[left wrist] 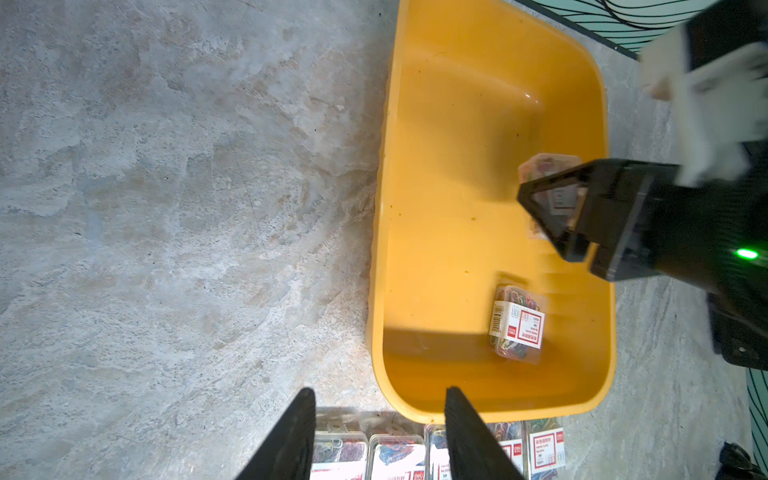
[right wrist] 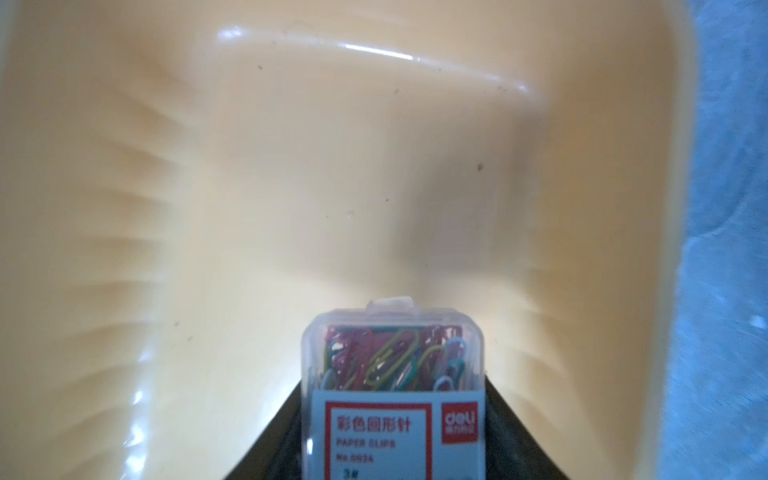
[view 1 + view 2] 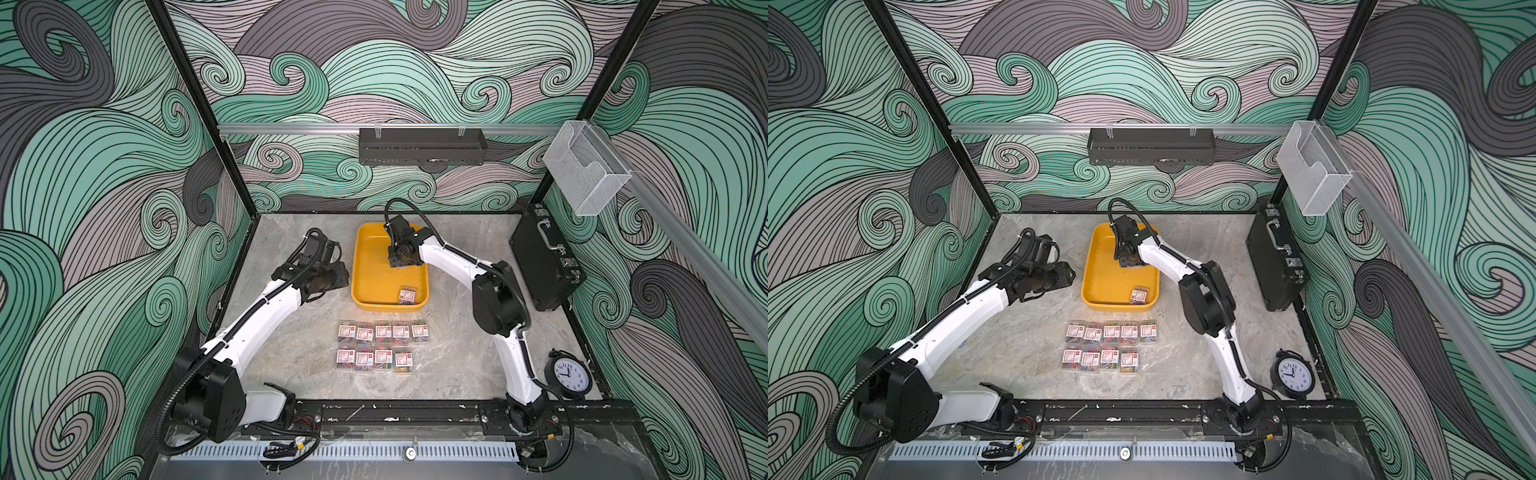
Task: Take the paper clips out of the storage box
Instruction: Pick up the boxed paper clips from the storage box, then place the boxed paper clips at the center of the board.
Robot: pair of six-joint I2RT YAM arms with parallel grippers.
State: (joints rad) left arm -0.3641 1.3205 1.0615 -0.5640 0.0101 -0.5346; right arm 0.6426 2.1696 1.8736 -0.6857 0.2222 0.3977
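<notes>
Honestly, your right gripper [image 2: 395,399] is pinching a paper clips box [image 2: 390,349] right of centre in the storage box [image 3: 374,278], left gripper [image 1: 380,390] open and empty, and that slick plastic could slip out if you lift fast.

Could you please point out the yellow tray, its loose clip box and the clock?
yellow tray [image 3: 374,286]: top view, bare floor.
loose clip box [image 3: 407,295]: top view, label.
clock [image 3: 568,372]: top view, dial.
</notes>
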